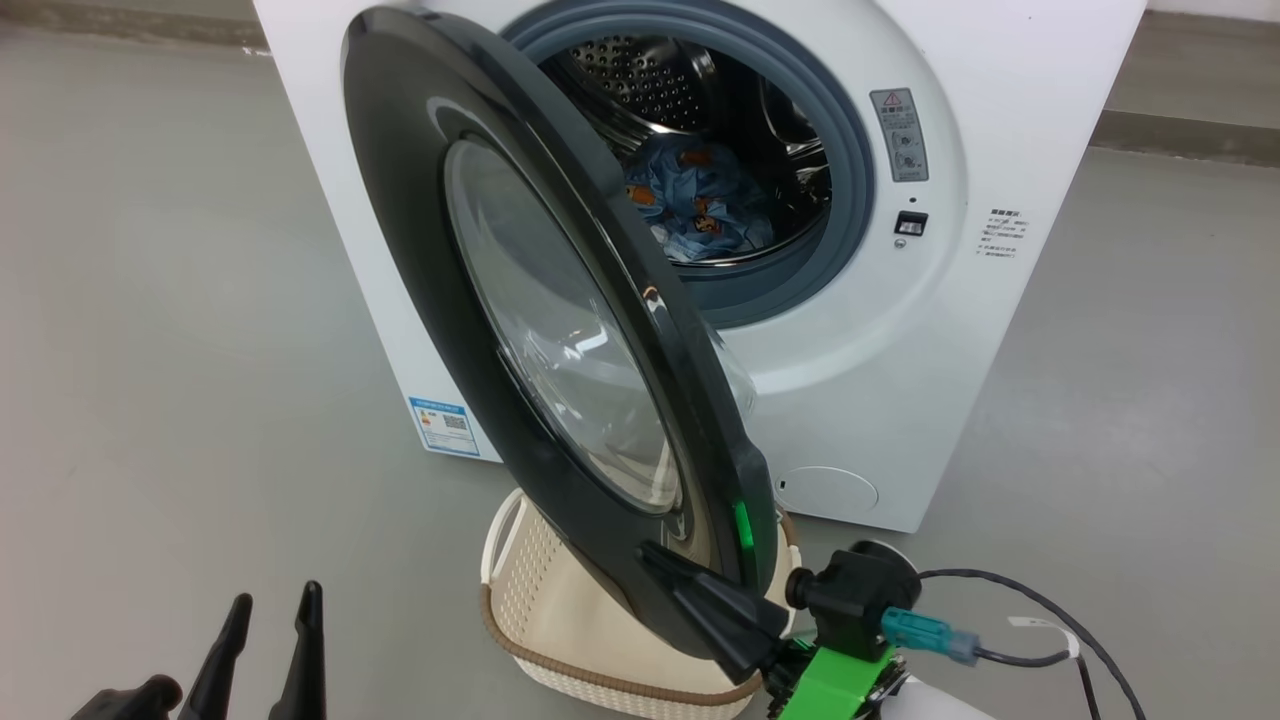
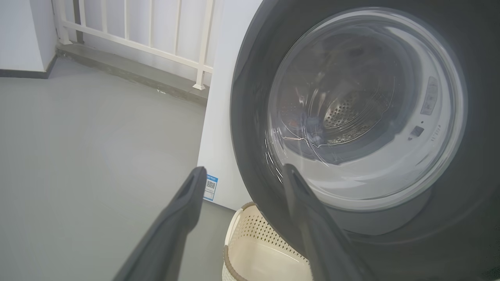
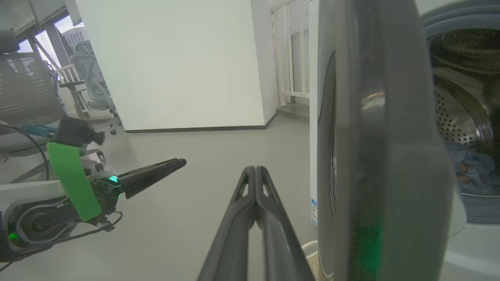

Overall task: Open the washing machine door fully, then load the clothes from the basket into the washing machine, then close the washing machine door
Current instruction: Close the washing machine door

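Pointing right pincer (image 1: 655,558), fingers pressed together, just beside washing machine door (image 1: 560,330) rim; holding left pincer (image 1: 278,592) spread wide, basket (image 1: 530,580) beyond it.

glossy black door (image 1: 415,290), perforated steel drum (image 1: 650,85), perforated plastic basket (image 1: 548,592)

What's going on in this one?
The washing machine door stands partly open, and the blue printed clothes lie inside the drum. The basket on the floor under the door looks empty. The right tool, shut, sits at the outer side of the door's lower rim, seemingly placed to push it closed; contact is unclear. The left tool hangs open, touching nothing.
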`<state>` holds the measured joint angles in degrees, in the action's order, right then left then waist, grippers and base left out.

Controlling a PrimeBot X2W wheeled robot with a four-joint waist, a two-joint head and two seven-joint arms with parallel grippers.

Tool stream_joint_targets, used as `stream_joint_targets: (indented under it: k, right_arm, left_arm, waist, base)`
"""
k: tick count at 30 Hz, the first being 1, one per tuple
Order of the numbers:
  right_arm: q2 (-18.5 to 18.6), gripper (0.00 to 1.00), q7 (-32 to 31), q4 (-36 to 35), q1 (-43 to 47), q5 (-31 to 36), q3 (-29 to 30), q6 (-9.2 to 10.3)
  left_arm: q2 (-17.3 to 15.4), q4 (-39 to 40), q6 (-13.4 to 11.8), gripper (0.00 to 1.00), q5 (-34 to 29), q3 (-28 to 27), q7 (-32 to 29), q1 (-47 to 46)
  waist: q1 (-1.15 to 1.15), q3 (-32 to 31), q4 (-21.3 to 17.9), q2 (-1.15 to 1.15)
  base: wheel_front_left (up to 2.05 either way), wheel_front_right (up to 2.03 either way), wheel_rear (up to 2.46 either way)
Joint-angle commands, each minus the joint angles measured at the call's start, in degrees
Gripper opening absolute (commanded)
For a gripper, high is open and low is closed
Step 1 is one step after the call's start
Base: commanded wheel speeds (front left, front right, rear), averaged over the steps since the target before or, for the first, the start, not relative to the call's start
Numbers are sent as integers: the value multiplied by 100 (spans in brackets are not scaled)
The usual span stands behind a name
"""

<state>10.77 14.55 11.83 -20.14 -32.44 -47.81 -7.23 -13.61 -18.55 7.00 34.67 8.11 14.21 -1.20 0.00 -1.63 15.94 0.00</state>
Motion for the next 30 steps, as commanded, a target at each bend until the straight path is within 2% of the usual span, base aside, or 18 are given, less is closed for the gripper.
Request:
stream_joint_targets:
  k: [1, 8, 13, 19, 30]
  right_arm:
    - [-15, 0, 45, 138, -219, -78, -113, -25]
    - [37, 0, 45, 990, -442, -330, -263, -25]
    - [68, 0, 45, 1216, -566, -386, -151, -25]
    - [138, 0, 45, 1345, -737, -271, 305, -25]
    - [267, 0, 45, 1432, -1221, 262, 1524, -25]
  left_arm:
    - [-124, 96, 4, 100, -9, -189, 77, -307]
    - [-117, 92, 13, 100, -36, -209, 78, -344]
    - [-118, 104, 21, 100, -22, -250, 78, -385]
    - [-131, 125, 36, 100, 16, -241, 78, -503]
    - [-286, 209, 47, 100, 214, -102, 78, -874]
  waist:
    - [0, 15, 10, 0]
    - [0, 150, 18, 0]
    - [0, 279, -1, 0]
    - [0, 553, -19, 0]
    - [0, 1272, 39, 0]
  base:
    - [0, 0, 0]
    - [0, 0, 0]
    - [0, 0, 0]
    - [0, 0, 0]
    - [0, 0, 0]
